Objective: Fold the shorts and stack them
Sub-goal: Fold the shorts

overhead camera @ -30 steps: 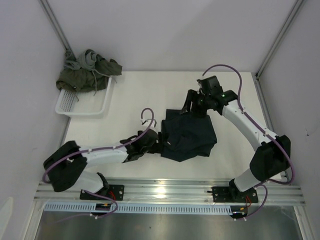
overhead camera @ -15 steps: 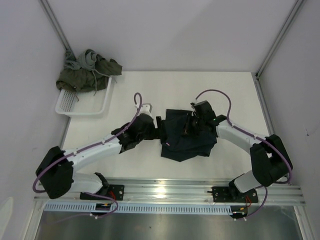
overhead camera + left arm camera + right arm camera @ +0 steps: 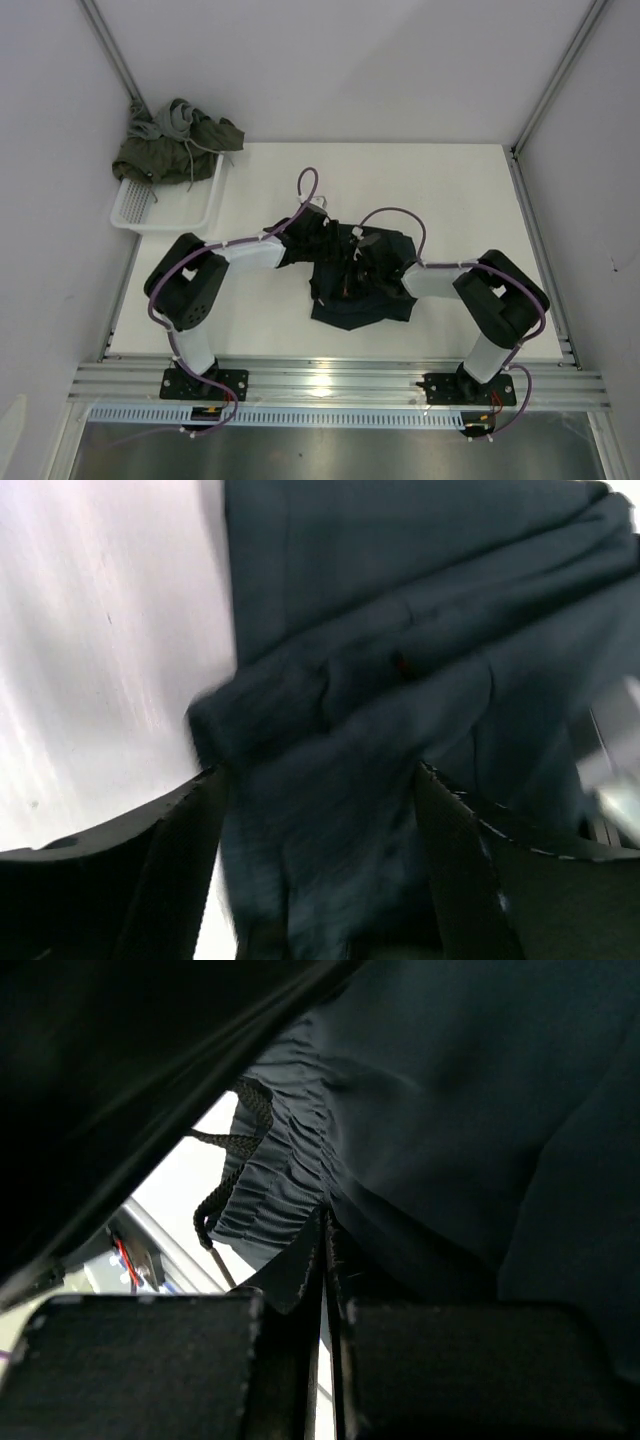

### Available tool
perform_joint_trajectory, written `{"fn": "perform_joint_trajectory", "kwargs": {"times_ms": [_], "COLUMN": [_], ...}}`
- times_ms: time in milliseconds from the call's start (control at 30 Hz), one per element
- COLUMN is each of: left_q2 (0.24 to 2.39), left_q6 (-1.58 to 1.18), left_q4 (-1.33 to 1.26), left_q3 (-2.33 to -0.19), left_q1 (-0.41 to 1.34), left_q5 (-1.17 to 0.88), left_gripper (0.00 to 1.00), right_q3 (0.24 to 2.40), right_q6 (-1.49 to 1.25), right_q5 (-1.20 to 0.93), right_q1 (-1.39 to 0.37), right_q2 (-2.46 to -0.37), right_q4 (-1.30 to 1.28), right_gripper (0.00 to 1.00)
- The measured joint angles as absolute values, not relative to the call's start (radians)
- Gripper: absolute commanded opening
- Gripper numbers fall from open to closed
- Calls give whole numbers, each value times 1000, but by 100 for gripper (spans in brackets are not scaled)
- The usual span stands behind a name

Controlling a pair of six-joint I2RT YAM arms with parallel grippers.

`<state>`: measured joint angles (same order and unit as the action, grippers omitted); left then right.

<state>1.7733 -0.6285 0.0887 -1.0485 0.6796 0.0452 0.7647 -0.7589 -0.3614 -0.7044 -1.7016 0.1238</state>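
Observation:
The navy shorts lie rumpled at the table's middle, and both grippers are on their upper half. My left gripper is at their upper left edge. In the left wrist view it is open, and bunched navy cloth fills the gap between its fingers. My right gripper is over the shorts' middle. In the right wrist view it is shut, pinching a fold beside the gathered waistband and black drawstring. The olive shorts and grey shorts lie heaped at the back left.
A white mesh basket stands at the table's back left corner, with the heaped shorts hanging over its far rim. A metal rail runs along the near edge. Grey walls close in both sides.
Both arms have swung inward onto the navy shorts. The right gripper shut on the cloth and moved left and nearer. The shorts are now more bunched and narrower.

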Motion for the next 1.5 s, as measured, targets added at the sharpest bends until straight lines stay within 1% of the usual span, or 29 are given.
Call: {"fn": "perform_joint_trajectory", "kwargs": {"times_ms": [33,100,133,200,233,300,333,400,467,500,567,600,633,667,700,733,767,800,833,933,1033,1067,1133,1267,1300,1433,1500], "left_q2": [1789,1808,1813,1814,1814,1814,1814,1815,1822,1827,1840,1845,1848,1848,1848,1848,1848,1848,1847,1836,1822,1816,1797,1681,1636,1478,1441], "left_q6": [-629,-632,-633,-641,-648,-659,-663,-673,-678,-679,-681,-681,-681,-678,-675,-671,-664,-661,-654,-634,-604,-595,-583,-575,-575,-592,-603], "left_q4": [85,81,76,64,52,33,24,14,6,4,1,0,-1,-1,-1,-1,0,2,4,25,68,78,92,88,86,41,15], "left_q3": [-1048,-1048,-1048,-1048,-1048,-1048,-1048,-1049,-1053,-1056,-1067,-1074,-1082,-1090,-1100,-1112,-1126,-1141,-1154,-1180,-1206,-1212,-1211,-1131,-1095,-940,-882], "left_q1": [676,670,668,662,659,653,649,642,634,633,628,625,622,618,614,609,604,601,598,595,595,595,595,614,626,702,740], "left_q5": [30,9,-4,-24,-35,-56,-67,-83,-102,-109,-116,-118,-119,-120,-119,-118,-116,-113,-108,-91,-72,-66,-64,-57,-56,-56,-57], "left_gripper": [70,68,62,56,44,33,24,18,17,17,17,18,30,34,38,51,57,62,73,82,82,82,81,79,77,72,68], "right_q3": [756,738,732,715,704,680,669,647,635,633,631,630,629,628,628,628,629,629,629,629,624,619,611,607,606,601,601], "right_q6": [-764,-773,-777,-789,-795,-805,-810,-813,-810,-808,-796,-789,-780,-773,-765,-757,-750,-745,-739,-728,-723,-721,-715,-707,-712,-757,-778], "right_q5": [-357,-344,-337,-319,-311,-289,-276,-258,-241,-237,-220,-213,-209,-207,-206,-208,-211,-218,-231,-287,-368,-405,-473,-605,-641,-766,-801], "right_q1": [-721,-748,-756,-770,-775,-784,-788,-796,-800,-801,-803,-803,-802,-799,-791,-783,-768,-744,-717,-587,-455,-409,-336,-250,-239,-230,-232], "right_q2": [-1702,-1701,-1701,-1701,-1699,-1689,-1682,-1666,-1648,-1639,-1606,-1581,-1549,-1516,-1473,-1426,-1378,-1330,-1291,-1186,-1162,-1171,-1212,-1353,-1396,-1548,-1598], "right_q4": [143,180,195,231,250,287,302,321,324,318,286,265,238,217,191,170,152,134,119,95,109,117,133,205,239,391,452], "right_gripper": [0,0,0,0,0,0,0,0,0,2,6,9,13,17,18,20,24,26,27,29,33,38,40,38,37,36,32]}}
